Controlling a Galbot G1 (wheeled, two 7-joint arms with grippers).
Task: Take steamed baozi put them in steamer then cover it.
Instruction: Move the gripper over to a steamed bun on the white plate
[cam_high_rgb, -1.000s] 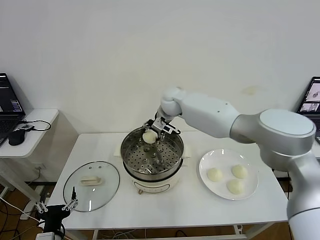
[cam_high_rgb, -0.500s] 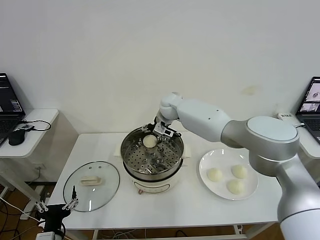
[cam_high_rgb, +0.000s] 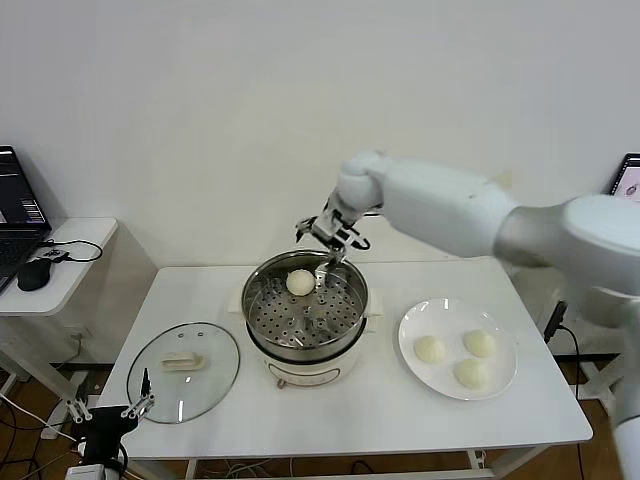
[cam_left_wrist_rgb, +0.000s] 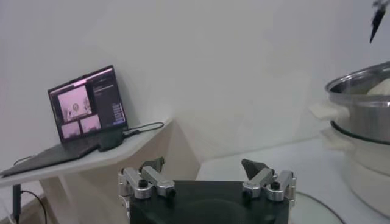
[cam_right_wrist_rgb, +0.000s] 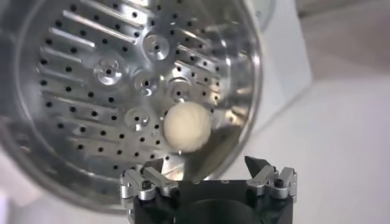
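With jaws apart, R gripper (cam_high_rgb: 327, 238) hovers above steamer (cam_high_rgb: 305, 312) rim at 12 o'clock; one baozi (cam_high_rgb: 300, 282) on tray there; L gripper (cam_left_wrist_rgb: 206, 182) jaws apart, well above table height by table edge.

Steamer (cam_left_wrist_rgb: 365, 115) cut off; right arm (cam_high_rgb: 590, 235) blurred.

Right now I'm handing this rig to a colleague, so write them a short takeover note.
Right gripper: open, empty, above the back rim of the round shiny steel steamer.
Left gripper: open, empty, parked well above table height off the table's front-left corner.
Done: one small cream-white baozi lies on the perforated tray, near the back wall.
Left: three more buns wait on the flat white plate, right of the steamer. The round clear glass lid lies flat on the table to the left; it goes on last.
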